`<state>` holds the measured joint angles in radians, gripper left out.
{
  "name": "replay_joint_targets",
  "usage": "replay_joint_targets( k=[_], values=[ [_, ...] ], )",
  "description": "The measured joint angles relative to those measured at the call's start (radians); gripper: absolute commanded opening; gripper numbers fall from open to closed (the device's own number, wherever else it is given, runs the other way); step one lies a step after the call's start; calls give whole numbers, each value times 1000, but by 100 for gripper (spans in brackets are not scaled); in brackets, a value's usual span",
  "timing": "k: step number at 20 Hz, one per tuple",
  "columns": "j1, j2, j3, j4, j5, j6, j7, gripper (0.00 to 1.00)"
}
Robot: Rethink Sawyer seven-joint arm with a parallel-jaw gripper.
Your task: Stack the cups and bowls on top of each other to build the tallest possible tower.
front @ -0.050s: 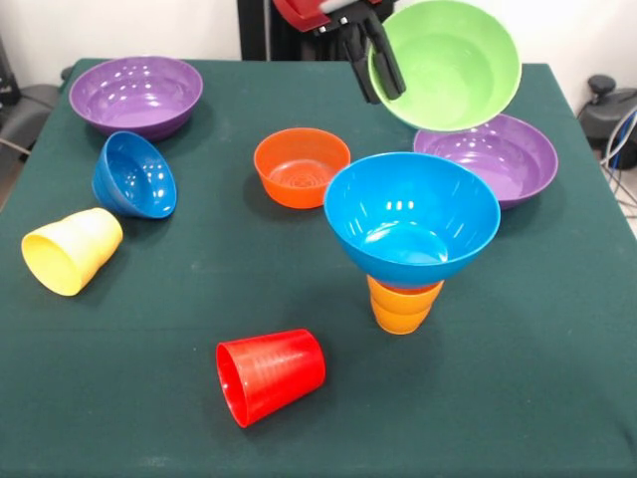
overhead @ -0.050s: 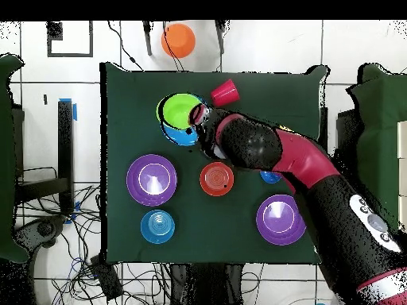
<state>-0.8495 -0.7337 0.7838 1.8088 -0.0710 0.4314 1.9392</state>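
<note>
Black gripper [front @ -0.050s: 383,62] pinching rim of glossy green plastic bowl [front @ -0.050s: 453,62], bowl tilted, held in air above large blue plastic bowl [front @ -0.050s: 411,217], which sits atop orange stepped cup [front @ -0.050s: 401,306] nr table centre.

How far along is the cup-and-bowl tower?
Done: large blue plastic bowl sits on the upright orange plastic cup. In hand: the gripper holds the green plastic bowl by its rim, above the tower. Left: red cup, yellow cup on their sides; purple bowls, orange bowl, tilted blue bowl.
</note>
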Motion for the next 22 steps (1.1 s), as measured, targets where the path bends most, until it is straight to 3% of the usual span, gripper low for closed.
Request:
replay_joint_targets(
  k=[8,22],
  values=[
    [0,31,0,-56,-1,72,0,0],
    [3,120,1,-151,-4,80,0,0]
  ],
)
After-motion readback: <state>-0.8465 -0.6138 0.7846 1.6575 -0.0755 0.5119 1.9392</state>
